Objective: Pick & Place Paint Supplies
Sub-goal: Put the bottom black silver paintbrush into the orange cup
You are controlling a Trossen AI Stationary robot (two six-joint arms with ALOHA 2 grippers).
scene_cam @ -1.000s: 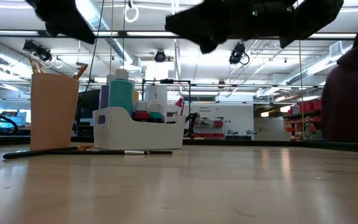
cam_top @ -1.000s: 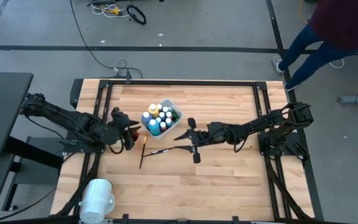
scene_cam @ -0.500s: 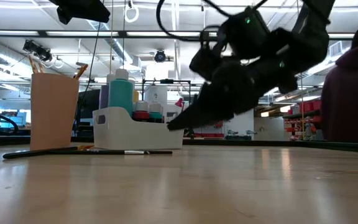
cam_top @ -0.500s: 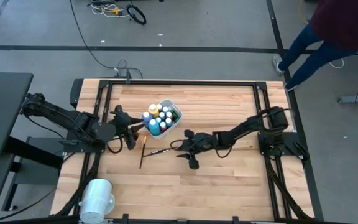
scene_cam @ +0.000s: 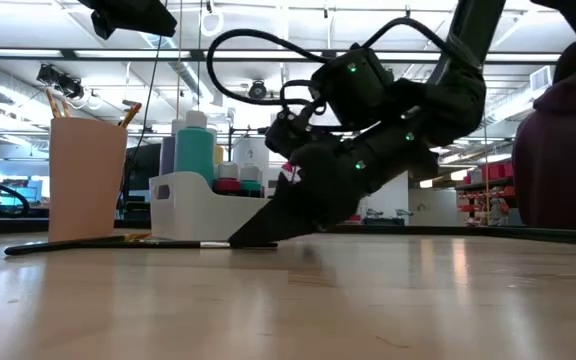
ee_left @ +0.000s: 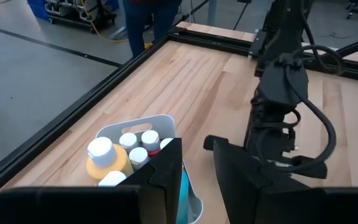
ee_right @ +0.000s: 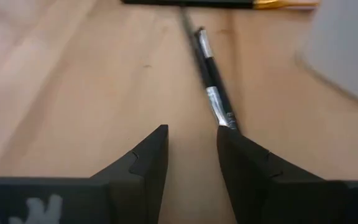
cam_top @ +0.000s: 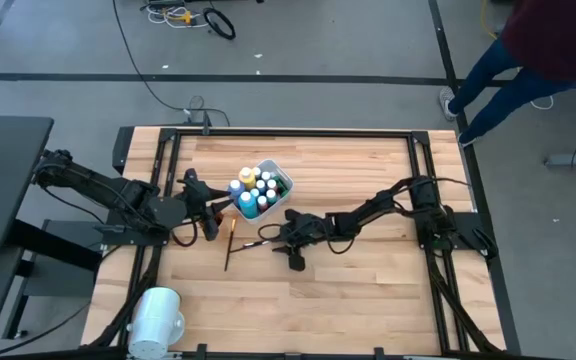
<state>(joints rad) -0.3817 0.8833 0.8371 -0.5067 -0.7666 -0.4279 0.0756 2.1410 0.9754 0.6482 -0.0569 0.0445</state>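
From above, the right gripper (cam_top: 273, 238) is reaching low across the table toward the thin brush (cam_top: 251, 244) lying just beside the white tub (cam_top: 280, 176) of paint bottles (cam_top: 249, 203). At table level it is tipping nose-down onto that brush. Its wrist camera is showing the fingers (ee_right: 146, 163) parted and empty, the brush's tip just beyond them. The left gripper (ee_left: 194, 171) is hovering by the tub, slightly open, holding nothing. No readable labels.
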